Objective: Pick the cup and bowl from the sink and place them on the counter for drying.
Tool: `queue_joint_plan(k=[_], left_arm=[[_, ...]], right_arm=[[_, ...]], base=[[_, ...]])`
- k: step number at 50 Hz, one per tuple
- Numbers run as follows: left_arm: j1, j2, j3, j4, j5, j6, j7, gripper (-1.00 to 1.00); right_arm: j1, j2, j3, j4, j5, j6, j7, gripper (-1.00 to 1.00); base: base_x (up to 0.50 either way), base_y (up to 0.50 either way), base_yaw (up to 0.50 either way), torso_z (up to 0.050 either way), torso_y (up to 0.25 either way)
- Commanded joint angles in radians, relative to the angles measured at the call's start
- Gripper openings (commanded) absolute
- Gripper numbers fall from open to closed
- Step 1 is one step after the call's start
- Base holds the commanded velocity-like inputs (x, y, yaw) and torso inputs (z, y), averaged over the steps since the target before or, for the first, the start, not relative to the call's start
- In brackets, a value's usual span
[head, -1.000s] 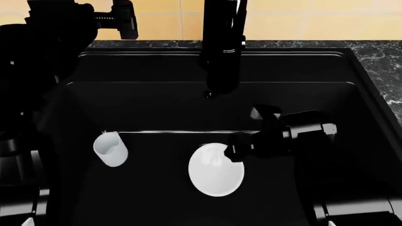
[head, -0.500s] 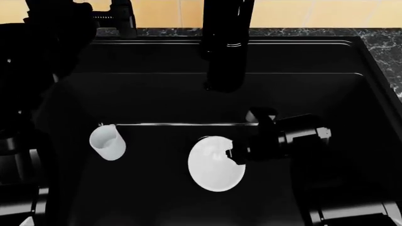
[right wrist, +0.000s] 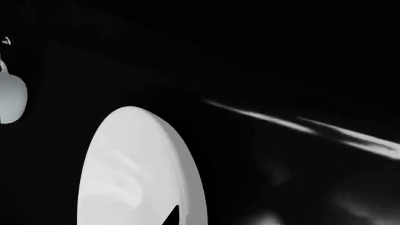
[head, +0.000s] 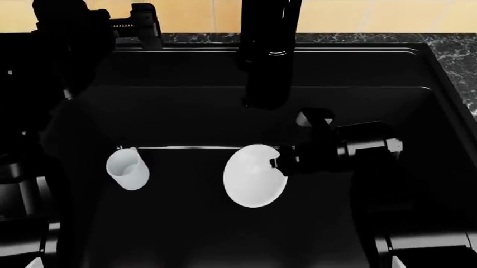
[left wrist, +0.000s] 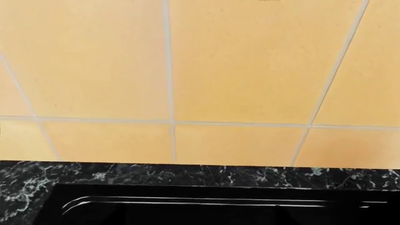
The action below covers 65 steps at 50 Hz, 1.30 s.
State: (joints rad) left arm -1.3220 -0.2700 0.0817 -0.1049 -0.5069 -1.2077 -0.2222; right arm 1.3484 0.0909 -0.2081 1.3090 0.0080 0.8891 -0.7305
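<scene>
The white bowl (head: pixel 252 177) hangs tilted on edge over the black sink (head: pixel 186 111), near its middle. My right gripper (head: pixel 277 166) reaches in from the right and is shut on the bowl's right rim. In the right wrist view the bowl (right wrist: pixel 134 173) fills the near field, with one dark fingertip (right wrist: pixel 174 216) lying across it. The small white cup (head: pixel 127 168) lies on the sink floor to the left, apart from the bowl, and also shows as the cup (right wrist: pixel 11 99) far off. My left gripper (head: pixel 145 25) is held high at the back left; its jaws are too dark to read.
The tall black faucet (head: pixel 268 50) rises over the back middle of the basin, just behind the right gripper. Marble counter (head: pixel 456 53) frames the sink at the right and along the back strip (left wrist: pixel 187 176) under the orange tiled wall (left wrist: pixel 250 70).
The right gripper has moved up and toward the faucet with the bowl, which now stands more on edge. The cup has stayed put since half a second ago.
</scene>
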Motion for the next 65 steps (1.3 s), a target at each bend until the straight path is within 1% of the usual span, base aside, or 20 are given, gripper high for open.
queue_joint_plan(k=[1,9,29,32,36,42,48,50,58,65], left_arm=[[0.012,0.002,-0.022,0.006,-0.001,0.032,0.005,1.0],[0.036,0.001,-0.023,0.018,-0.01,0.05,0.015,1.0],[0.047,0.008,-0.027,0.012,-0.02,0.051,0.004,1.0],[0.046,0.007,-0.03,0.012,-0.025,0.047,0.005,1.0],[0.035,0.013,-0.016,-0.01,-0.017,0.065,0.01,1.0],[0.042,0.011,-0.024,0.005,-0.026,0.06,0.007,1.0],[0.052,0.008,-0.029,0.008,-0.033,0.061,0.008,1.0],[0.046,0.022,-0.018,-0.018,-0.022,0.083,0.007,1.0],[0.057,0.014,-0.021,-0.007,-0.03,0.076,0.006,1.0],[0.057,0.019,-0.021,-0.027,-0.03,0.086,0.004,1.0]], right_arm=[[0.036,-0.001,0.017,0.0,-0.009,-0.02,0.007,-1.0],[0.048,0.006,0.015,0.0,-0.008,-0.007,0.012,-1.0],[0.047,0.009,-0.007,-0.001,-0.012,0.01,-0.002,-1.0],[0.056,0.014,0.01,-0.001,-0.004,0.024,0.027,-1.0],[0.061,0.018,0.014,-0.001,-0.003,0.034,0.029,-1.0],[0.073,0.022,0.012,-0.001,-0.004,0.053,0.021,-1.0],[0.081,0.027,0.022,-0.001,-0.001,0.068,0.025,-1.0],[0.082,0.028,0.022,-0.001,-0.001,0.07,0.022,-1.0],[0.085,0.031,0.017,-0.001,-0.002,0.083,0.004,-1.0],[0.109,0.06,0.059,-0.003,0.017,0.105,0.05,-1.0]], base=[[0.0,0.0,0.0,0.0,0.0],[0.0,0.0,0.0,0.0,0.018],[0.0,0.0,0.0,0.003,0.227],[0.0,0.0,0.0,0.003,0.188],[0.0,0.0,0.0,0.004,0.189],[0.0,0.0,0.0,0.004,0.183],[0.0,0.0,0.0,0.005,0.135],[0.0,0.0,0.0,0.004,0.135],[0.0,0.0,0.0,0.005,0.134],[0.0,0.0,0.0,0.001,0.012]])
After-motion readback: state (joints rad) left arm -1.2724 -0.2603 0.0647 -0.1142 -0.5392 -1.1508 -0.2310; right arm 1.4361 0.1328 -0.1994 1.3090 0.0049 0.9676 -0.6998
